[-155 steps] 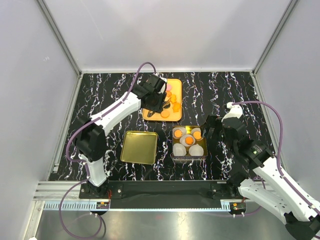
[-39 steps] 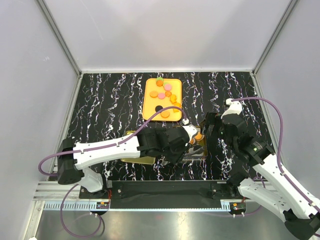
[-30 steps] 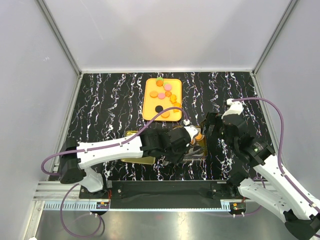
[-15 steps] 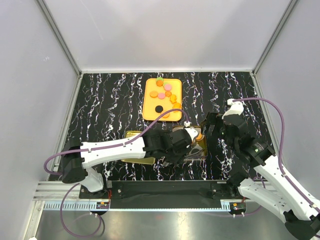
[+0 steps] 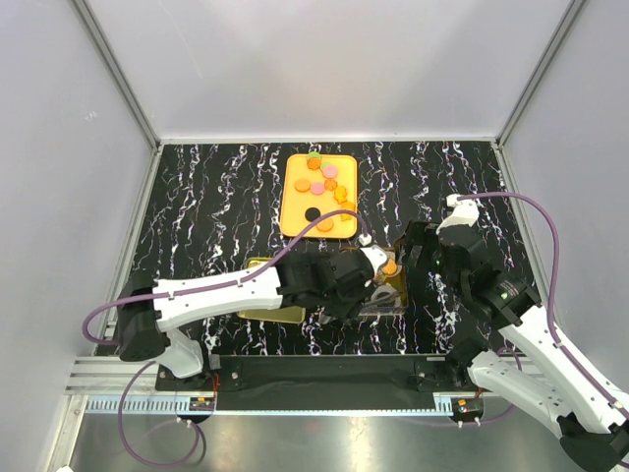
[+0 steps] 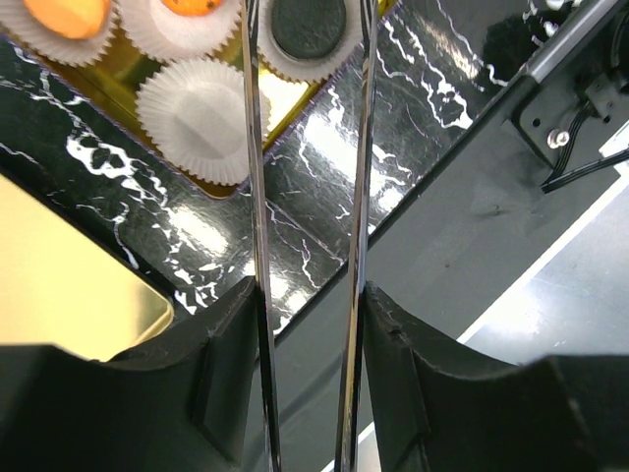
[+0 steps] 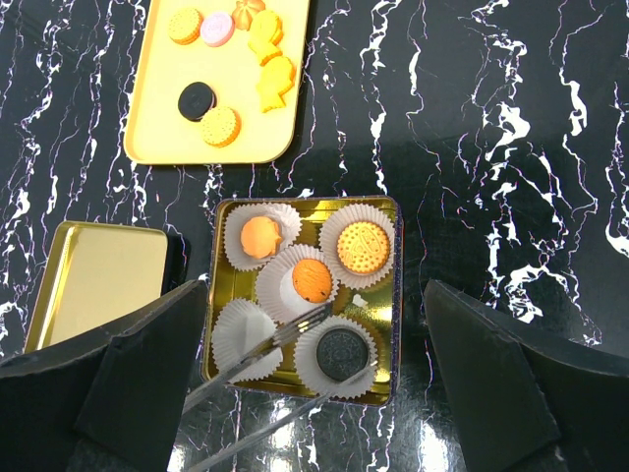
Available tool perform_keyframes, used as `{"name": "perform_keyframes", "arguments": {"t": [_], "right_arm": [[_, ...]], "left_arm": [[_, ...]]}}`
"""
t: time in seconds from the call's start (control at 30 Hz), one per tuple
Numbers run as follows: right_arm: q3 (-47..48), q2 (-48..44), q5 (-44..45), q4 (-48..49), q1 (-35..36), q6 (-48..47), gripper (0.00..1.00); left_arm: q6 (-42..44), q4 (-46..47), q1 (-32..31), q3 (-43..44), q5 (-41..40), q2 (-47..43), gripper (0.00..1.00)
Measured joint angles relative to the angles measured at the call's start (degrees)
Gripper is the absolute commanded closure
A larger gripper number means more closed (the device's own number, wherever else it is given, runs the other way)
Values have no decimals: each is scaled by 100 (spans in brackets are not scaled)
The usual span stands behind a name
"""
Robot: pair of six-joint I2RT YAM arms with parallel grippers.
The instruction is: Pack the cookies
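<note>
The tongs in the left pincer (image 7: 350, 339) stand open astride the black cookie (image 6: 307, 25) in a paper cup (image 6: 295, 67) of the gold tin (image 7: 393, 295), while the right pincer (image 7: 319, 383) hangs open above.

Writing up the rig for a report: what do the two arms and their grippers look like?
The left arm and right arm have white links, black joints and a looping purple cable. Both grippers have broad matte black fingers; the left one holds long, thin, mirror-bright metal tongs.
</note>
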Motion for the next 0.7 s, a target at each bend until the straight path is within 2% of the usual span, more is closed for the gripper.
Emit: {"name": "perform_keyframes", "arguments": {"t": [0.23, 0.43, 0.6, 0.7], "right_arm": [[0, -4, -2, 0, 0, -2, 0], [0, 2, -7, 0, 0, -7, 0], [0, 4, -9, 0, 0, -24, 0], [0, -4, -9, -2, 0, -26, 0]], "left_arm": [[127, -55, 640, 238, -7, -402, 53], [317, -52, 1720, 713, -101, -529, 53], [557, -55, 2669, 1228, -269, -131, 53], [699, -11, 2999, 1545, -295, 352, 53]]}}
